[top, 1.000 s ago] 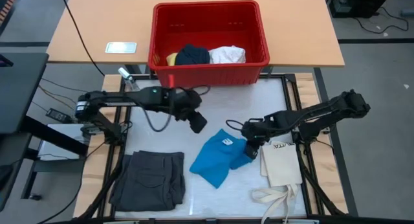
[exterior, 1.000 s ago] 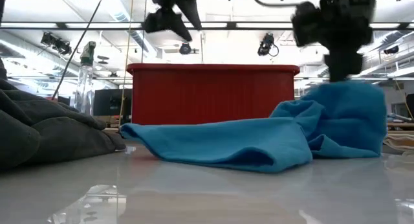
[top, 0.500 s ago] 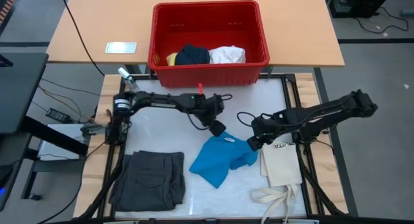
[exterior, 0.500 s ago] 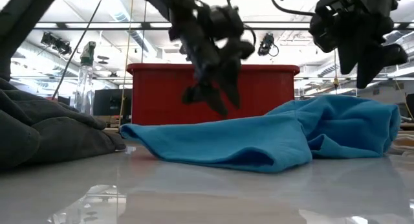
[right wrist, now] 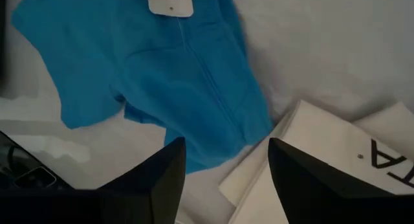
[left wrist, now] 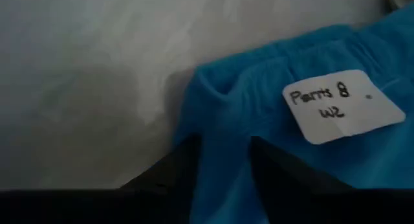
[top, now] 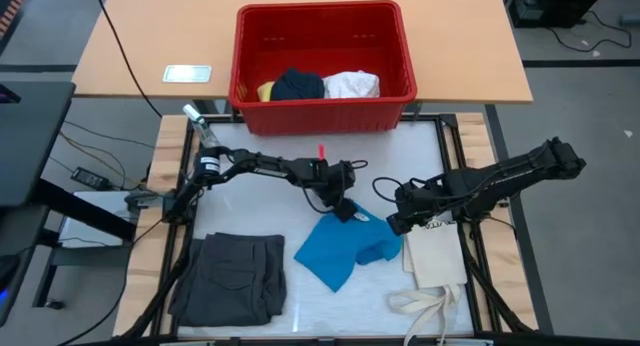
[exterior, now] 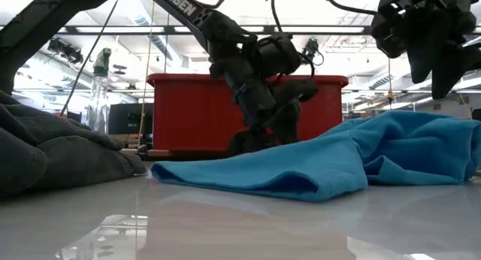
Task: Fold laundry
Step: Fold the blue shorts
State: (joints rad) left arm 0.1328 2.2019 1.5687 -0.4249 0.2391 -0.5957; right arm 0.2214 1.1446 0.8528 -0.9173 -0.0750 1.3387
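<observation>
A bright blue garment (top: 340, 248) lies crumpled flat in the middle of the table, with a white label (left wrist: 343, 104) near its far edge. My left gripper (top: 343, 208) is low at that far edge and open, with a raised fold of blue cloth (left wrist: 223, 153) between its fingers. My right gripper (top: 398, 218) hovers open above the garment's right end (right wrist: 194, 107), clear of it. Folded dark grey shorts (top: 232, 276) rest at the near left. Yellow (top: 266, 90), navy (top: 298, 85) and white (top: 352, 85) pieces lie in the red bin (top: 322, 16). My left gripper comes slanting down from the table's far left. Its fingers (left wrist: 187, 166) stand on either side of a fold at the blue garment's far edge (left wrist: 223, 153), beside the label. I cannot tell whether they touch the cloth, which lies on the table.
A cream tote bag (top: 437, 256) lies flat just right of the blue garment, under my right arm, its straps (top: 420, 306) trailing to the near edge. The red bin stands beyond the table's far edge. A clear bottle (exterior: 100, 91) is at the far left corner.
My right gripper has let go of the blue garment's right end and opened; that raised end has dropped and spread on the table. My left gripper has swung from the far left toward the garment and come down to its far edge.
</observation>
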